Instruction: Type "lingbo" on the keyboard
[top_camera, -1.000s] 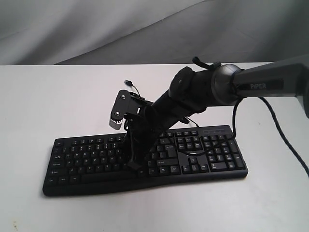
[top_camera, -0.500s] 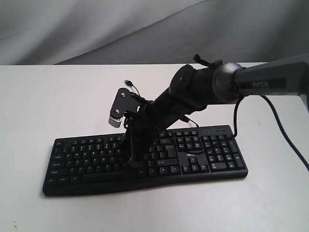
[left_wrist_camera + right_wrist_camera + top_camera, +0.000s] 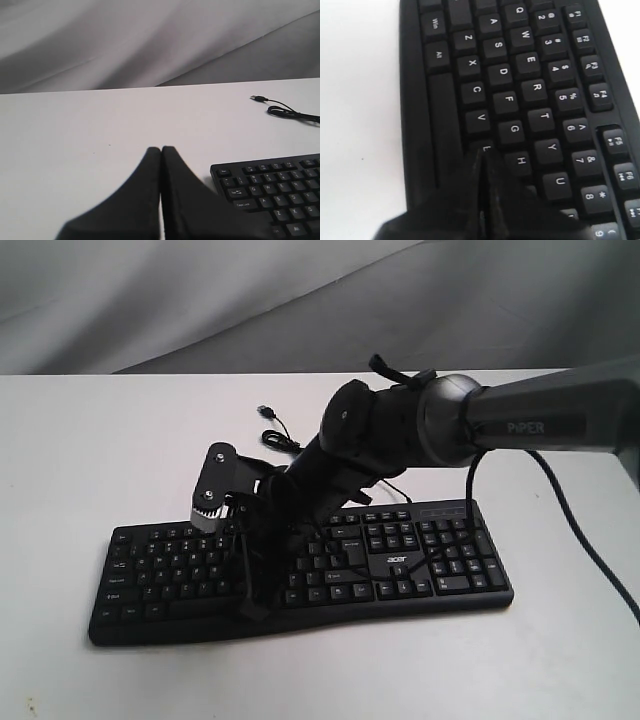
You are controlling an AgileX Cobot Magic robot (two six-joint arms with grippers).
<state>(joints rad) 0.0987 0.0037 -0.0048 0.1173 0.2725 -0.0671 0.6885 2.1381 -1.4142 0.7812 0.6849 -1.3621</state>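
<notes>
Seemingly the 5th letter, b, is the stroke in hand. The right claw (image 3: 481, 156) has its 2 fingers pressed flat together with no gap and holds nothing. Its joined tip sits on the bottom-row key right next to V (image 3: 481, 117) and under G (image 3: 514, 129), which I judge to be B. Only a sliver of that key's legend shows. Whether the key is actually pushed down or only touched, I cannot tell.

If that reading holds, 1 letter is left. The next move calls for a lift clear of the keycaps, then a travel toward roughly 2 o'clock in the exterior view to reach O, 2 rows farther back. It ends with a straight descent so the blunt tip does not catch I or P as well.

Seen from outside, the right claw (image 3: 250, 610) points steeply down at the middle of the letter block. The keyboard (image 3: 150, 570) lies at 6 o'clock on the white table (image 3: 100, 440), number pad toward 3 o'clock. Its USB cable (image 3: 280, 437) trails off unplugged toward 12 o'clock.

The left claw (image 3: 161, 150) is likewise fully closed and empty, hanging over bare table near the keyboard's (image 3: 270, 185) Esc corner.
</notes>
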